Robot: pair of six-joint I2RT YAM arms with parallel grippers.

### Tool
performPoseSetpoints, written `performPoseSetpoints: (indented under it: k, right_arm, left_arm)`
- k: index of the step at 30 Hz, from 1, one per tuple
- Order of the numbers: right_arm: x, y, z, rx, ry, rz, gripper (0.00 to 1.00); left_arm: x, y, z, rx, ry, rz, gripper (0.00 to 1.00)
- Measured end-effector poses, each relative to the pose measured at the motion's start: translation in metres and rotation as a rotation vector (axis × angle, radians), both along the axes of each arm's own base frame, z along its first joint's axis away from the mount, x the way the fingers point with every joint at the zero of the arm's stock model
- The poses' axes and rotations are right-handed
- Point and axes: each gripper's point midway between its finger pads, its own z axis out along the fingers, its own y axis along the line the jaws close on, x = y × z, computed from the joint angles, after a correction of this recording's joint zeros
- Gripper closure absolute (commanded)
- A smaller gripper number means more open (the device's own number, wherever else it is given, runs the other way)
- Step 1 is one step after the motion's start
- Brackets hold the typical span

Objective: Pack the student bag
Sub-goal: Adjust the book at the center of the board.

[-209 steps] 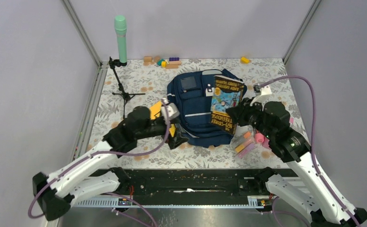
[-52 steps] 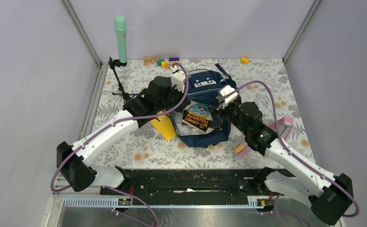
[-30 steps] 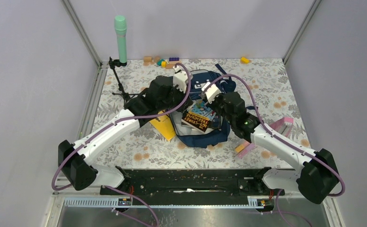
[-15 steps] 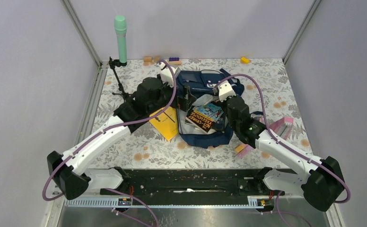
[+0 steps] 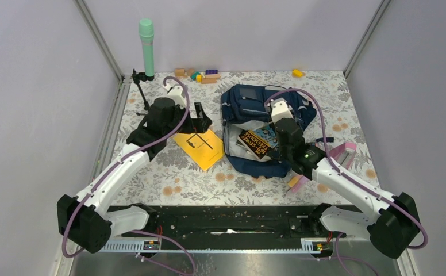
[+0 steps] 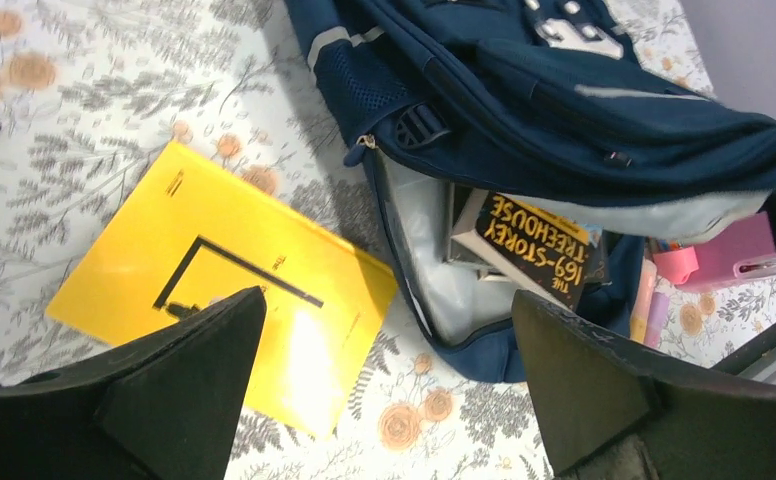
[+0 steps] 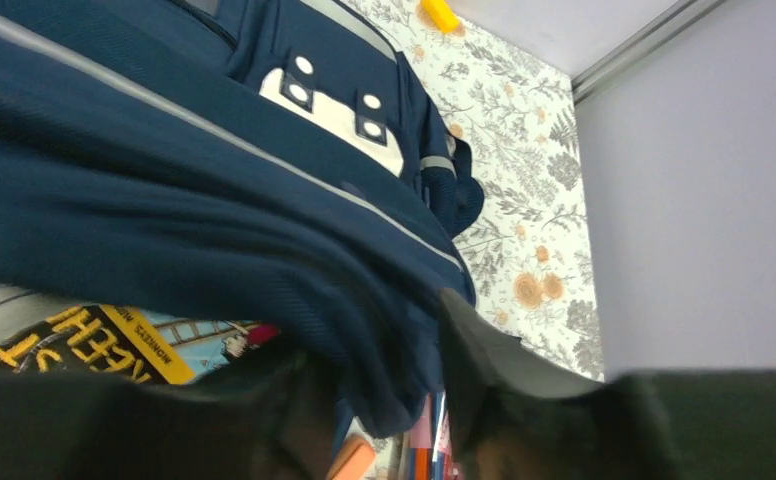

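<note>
Left hand (image 6: 386, 300), spread wide above the yellow book (image 6: 226, 285): lower onto one edge, pinch, slide in beside the Treehouse book (image 6: 534, 248). Right hand (image 7: 384, 390), grip impossible to tell: prop up the flap of the student bag (image 5: 249, 103), lying open mid-worktop.

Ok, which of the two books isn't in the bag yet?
The yellow book, lying flat on the table beside the student bag. The black Treehouse book already sits inside the bag's open compartment.

Floral table (image 5: 347, 109) carries student bag (image 5: 243, 98), yellow book (image 5: 200, 148), toy blocks (image 5: 200, 75).
</note>
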Motion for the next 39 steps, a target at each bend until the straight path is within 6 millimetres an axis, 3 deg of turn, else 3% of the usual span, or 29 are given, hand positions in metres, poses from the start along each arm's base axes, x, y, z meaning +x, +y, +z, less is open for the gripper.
performPoseSetpoints:
  k: [2, 6, 14, 18, 20, 24, 29, 31, 39]
  right_arm:
    - [-0.006, -0.003, -0.001, 0.018, 0.027, -0.005, 0.16]
    - [-0.027, -0.003, 0.005, 0.094, 0.080, 0.041, 0.02]
    - [-0.072, 0.036, 0.059, 0.421, 0.081, 0.319, 0.02]
    - [-0.083, 0.075, 0.094, 0.559, 0.122, 0.491, 0.03]
    - [-0.083, 0.098, 0.099, 0.596, 0.160, 0.559, 0.03]
    - [-0.070, 0.147, 0.070, 0.611, 0.314, 0.630, 0.04]
    - [-0.041, 0.199, -0.010, 0.580, 0.577, 0.607, 0.06]
    - [-0.029, 0.217, -0.033, 0.573, 0.646, 0.602, 0.06]
    - [0.028, 0.282, -0.074, 0.538, 0.753, 0.635, 0.11]
  left_arm:
    - [0.002, 0.010, -0.009, -0.010, 0.035, 0.023, 0.01]
    - [0.000, 0.029, -0.036, -0.030, 0.115, 0.076, 0.01]
    - [-0.021, 0.052, -0.063, -0.108, 0.172, 0.184, 0.01]
    - [-0.026, 0.060, -0.087, -0.133, 0.212, 0.245, 0.01]
    - [-0.030, 0.065, -0.103, -0.130, 0.243, 0.279, 0.01]
    - [-0.033, 0.075, -0.121, -0.135, 0.274, 0.338, 0.01]
    - [-0.029, 0.087, -0.121, -0.186, 0.244, 0.406, 0.01]
    - [-0.028, 0.090, -0.123, -0.199, 0.237, 0.422, 0.01]
    - [-0.031, 0.099, -0.138, -0.222, 0.243, 0.460, 0.01]
